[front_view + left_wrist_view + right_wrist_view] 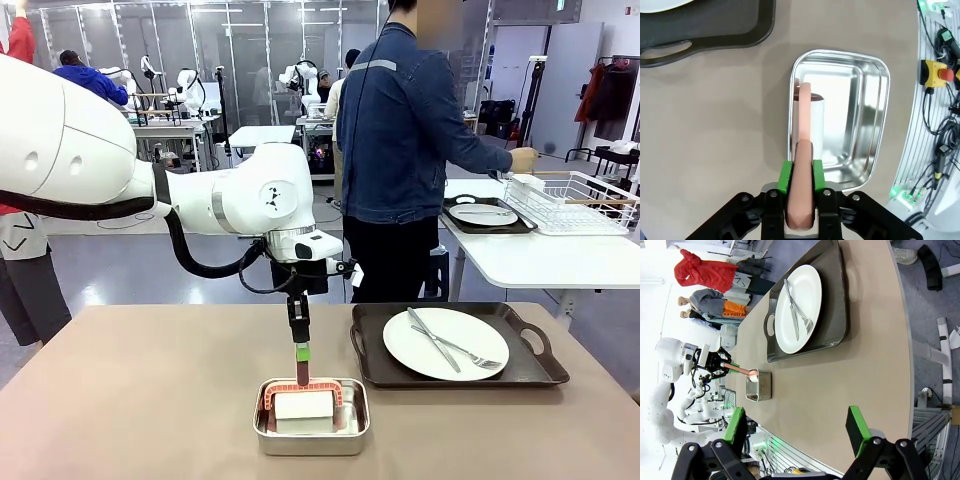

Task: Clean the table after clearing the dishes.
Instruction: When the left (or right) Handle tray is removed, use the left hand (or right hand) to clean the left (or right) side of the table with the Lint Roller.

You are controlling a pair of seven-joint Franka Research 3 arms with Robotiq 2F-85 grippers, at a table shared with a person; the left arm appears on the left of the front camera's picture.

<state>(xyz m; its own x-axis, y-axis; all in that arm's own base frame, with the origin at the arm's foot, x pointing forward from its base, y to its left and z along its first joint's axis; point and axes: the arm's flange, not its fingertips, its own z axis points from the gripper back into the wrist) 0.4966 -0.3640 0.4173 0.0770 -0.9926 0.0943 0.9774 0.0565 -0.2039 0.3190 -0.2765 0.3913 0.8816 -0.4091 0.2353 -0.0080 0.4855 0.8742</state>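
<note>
Left hand pinches the pink handle of a white roller in the steel pan at worktop 6 o'clock, right hand spread wide, plate with cutlery on dark tray at 3 o'clock.

Left tool grips pink handle over pan

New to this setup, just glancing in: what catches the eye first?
The left gripper is shut on the pink handle of a white roller in the steel pan at the table's near edge. Right of it, a plate with knife and fork on a dark tray.
</note>
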